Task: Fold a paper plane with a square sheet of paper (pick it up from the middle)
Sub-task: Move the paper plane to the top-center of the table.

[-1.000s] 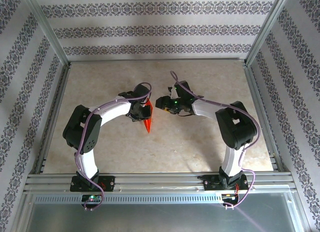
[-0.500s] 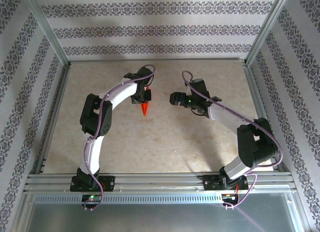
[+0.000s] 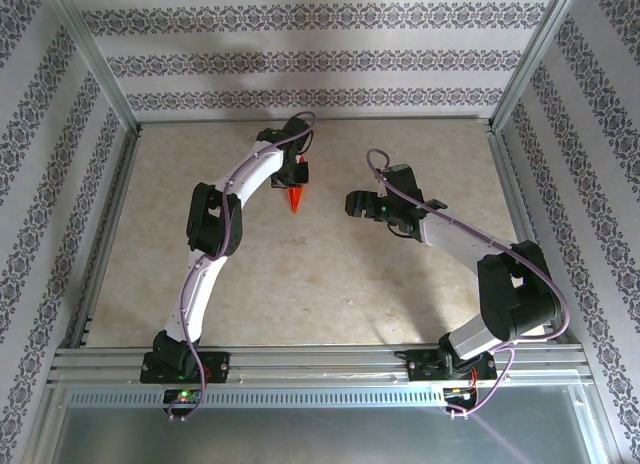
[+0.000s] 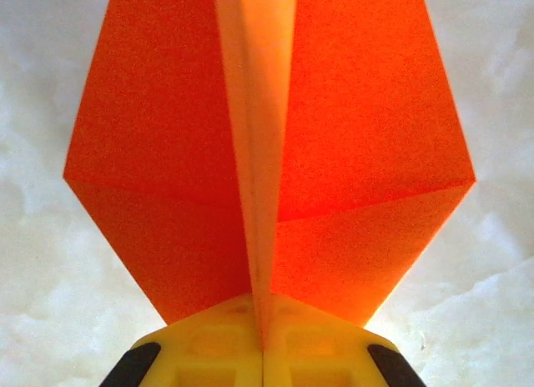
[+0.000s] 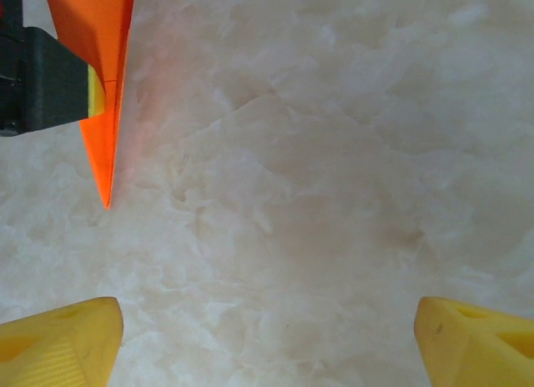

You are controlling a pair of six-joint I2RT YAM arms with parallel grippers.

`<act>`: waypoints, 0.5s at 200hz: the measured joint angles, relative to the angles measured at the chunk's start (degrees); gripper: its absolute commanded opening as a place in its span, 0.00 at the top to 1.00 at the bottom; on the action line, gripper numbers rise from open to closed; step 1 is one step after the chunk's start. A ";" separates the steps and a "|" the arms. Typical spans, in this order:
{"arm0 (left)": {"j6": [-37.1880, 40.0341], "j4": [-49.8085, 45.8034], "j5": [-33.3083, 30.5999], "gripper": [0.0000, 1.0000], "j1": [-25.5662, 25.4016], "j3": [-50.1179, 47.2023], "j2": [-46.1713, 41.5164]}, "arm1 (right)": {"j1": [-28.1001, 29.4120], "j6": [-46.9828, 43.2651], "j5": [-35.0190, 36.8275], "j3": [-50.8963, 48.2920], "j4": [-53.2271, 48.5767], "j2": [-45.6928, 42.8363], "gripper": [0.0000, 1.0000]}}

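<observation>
paper plane [image 4: 167, 153] sits over the far-middle of the marble table [image 3: 330, 284], wings spread, nose aimed back at the arm bases, can't tell if the tip touches down | left gripper [image 3: 297, 176] clamped tight on its centre ridge near the middle | right gripper [image 3: 352, 204] near its right side, jaws wide apart, clear of the paper

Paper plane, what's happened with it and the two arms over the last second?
The left gripper carried the paper plane toward the far side of the table. The right gripper pulled away to the right and is open. Unchanged: the left gripper's hold on the plane.
</observation>
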 measured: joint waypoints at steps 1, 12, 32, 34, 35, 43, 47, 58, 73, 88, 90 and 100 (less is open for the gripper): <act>0.02 -0.09 0.00 0.91 0.00 0.13 0.07 | 0.00 0.00 -0.02 0.00 0.00 0.00 0.10; 0.22 -1.33 0.00 0.90 0.00 1.92 1.25 | 0.00 0.04 -0.28 -0.15 0.09 0.04 0.09; 0.24 -2.97 0.00 0.86 0.00 4.17 2.97 | 0.04 0.24 -0.90 -0.31 0.15 0.35 0.09; 0.22 -3.06 0.00 0.86 0.00 4.33 3.08 | 0.04 0.26 -0.90 -0.31 0.15 0.42 0.09; 0.20 -3.19 0.02 0.86 0.00 4.44 3.17 | 0.04 0.26 -0.90 -0.31 0.17 0.42 0.09; 0.17 -3.63 0.02 0.84 0.00 4.96 3.76 | 0.04 0.42 -1.11 -0.31 0.24 0.72 0.09; 0.15 -3.80 0.00 0.83 0.00 5.18 4.02 | 0.11 0.46 -1.20 -0.31 0.26 0.90 0.09; -0.04 -3.98 0.00 0.80 0.00 5.49 4.66 | 0.17 0.55 -1.33 -0.31 0.24 1.38 0.09; -0.44 -4.04 -0.13 0.76 -0.02 5.49 5.27 | 0.61 0.66 -1.38 -0.31 0.24 2.01 0.09; -0.74 -4.09 -0.17 0.74 -0.04 5.81 5.29 | 1.14 0.68 -1.53 -0.31 0.26 2.34 0.09; -0.83 -4.09 -0.17 0.74 -0.04 5.84 5.29 | 1.25 0.68 -1.53 -0.31 0.24 2.38 0.09; -1.09 -4.11 -0.17 0.72 -0.04 5.92 5.29 | 1.33 0.85 -1.73 -0.31 0.24 2.47 0.09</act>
